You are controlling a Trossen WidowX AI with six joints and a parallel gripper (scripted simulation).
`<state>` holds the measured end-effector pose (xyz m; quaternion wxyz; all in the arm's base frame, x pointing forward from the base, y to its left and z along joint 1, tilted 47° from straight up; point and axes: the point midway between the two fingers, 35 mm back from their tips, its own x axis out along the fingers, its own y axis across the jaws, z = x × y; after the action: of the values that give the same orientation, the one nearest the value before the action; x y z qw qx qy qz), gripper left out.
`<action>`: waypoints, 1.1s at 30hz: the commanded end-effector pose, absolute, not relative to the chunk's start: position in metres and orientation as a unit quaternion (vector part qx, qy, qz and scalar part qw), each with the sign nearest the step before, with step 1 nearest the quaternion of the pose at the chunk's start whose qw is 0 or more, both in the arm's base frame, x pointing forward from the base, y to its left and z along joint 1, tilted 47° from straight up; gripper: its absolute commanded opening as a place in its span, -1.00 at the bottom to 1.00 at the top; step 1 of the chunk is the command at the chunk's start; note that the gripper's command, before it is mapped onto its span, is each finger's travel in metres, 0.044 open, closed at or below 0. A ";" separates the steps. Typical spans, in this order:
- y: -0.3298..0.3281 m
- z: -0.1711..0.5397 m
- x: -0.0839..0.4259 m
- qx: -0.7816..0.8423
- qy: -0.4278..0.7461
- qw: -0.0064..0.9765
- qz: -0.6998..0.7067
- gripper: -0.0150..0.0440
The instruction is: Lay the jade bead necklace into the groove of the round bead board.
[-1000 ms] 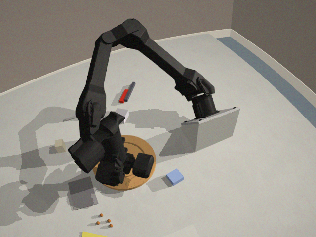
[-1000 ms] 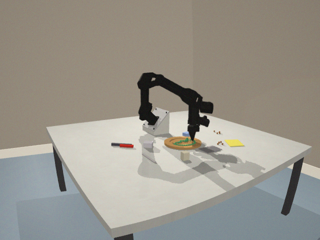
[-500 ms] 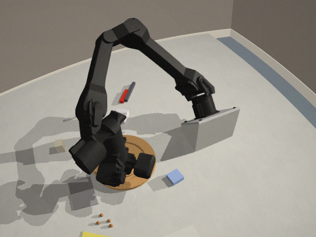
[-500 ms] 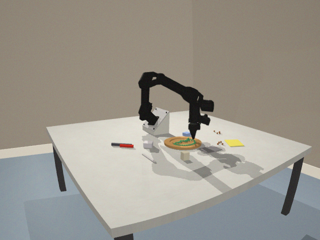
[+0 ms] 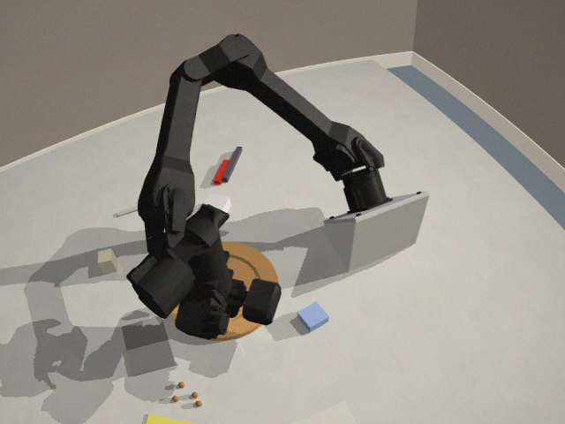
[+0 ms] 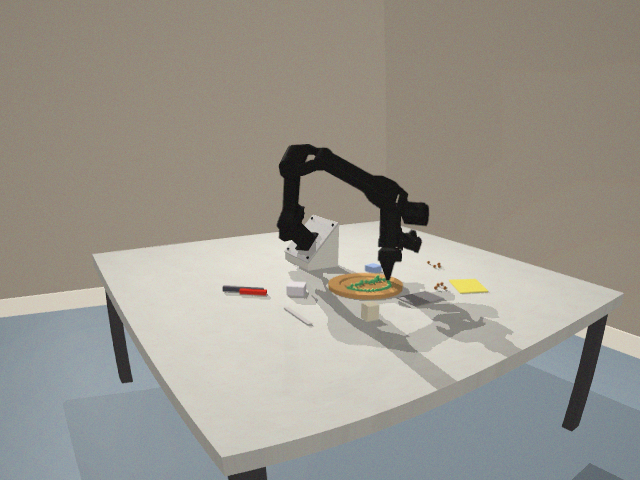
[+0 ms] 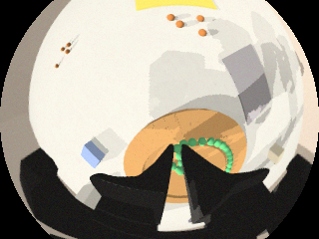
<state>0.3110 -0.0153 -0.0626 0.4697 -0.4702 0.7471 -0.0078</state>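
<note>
The jade bead necklace (image 6: 377,279) (image 7: 201,141) is a string of green beads on the round orange-brown board (image 5: 270,268) (image 6: 337,287) (image 7: 136,154). In the wrist view one part curves in an arc on the right; another runs down between and behind the fingers. My gripper (image 6: 388,279) (image 7: 177,145) is shut on the necklace at the arc's left end, just above the board, near its rim in the exterior view. The arm hides the necklace and fingertips in the top view. I cannot tell which beads sit in the groove; the fingers cover part of it.
A blue block (image 5: 312,315) (image 6: 372,268) (image 7: 91,154), a tan block (image 5: 108,261) (image 6: 369,312) (image 7: 275,153) and a flat grey piece (image 5: 149,358) (image 7: 245,70) lie around the board. Small orange balls (image 5: 194,394) (image 7: 200,18) lie near a yellow sheet (image 6: 468,286). A white block (image 6: 296,289) and red marker (image 6: 253,291) lie farther off.
</note>
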 end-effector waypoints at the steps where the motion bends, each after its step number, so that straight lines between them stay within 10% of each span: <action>1: -0.015 -0.063 0.311 -0.470 0.747 0.470 -0.008 -0.40; 17: -0.015 -0.061 0.310 -0.471 0.748 0.467 -0.006 1.00; 33: -0.012 -0.059 0.311 -0.471 0.749 0.466 -0.006 1.00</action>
<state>0.3111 -0.0127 -0.0592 0.4647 -0.4734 0.7483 -0.0056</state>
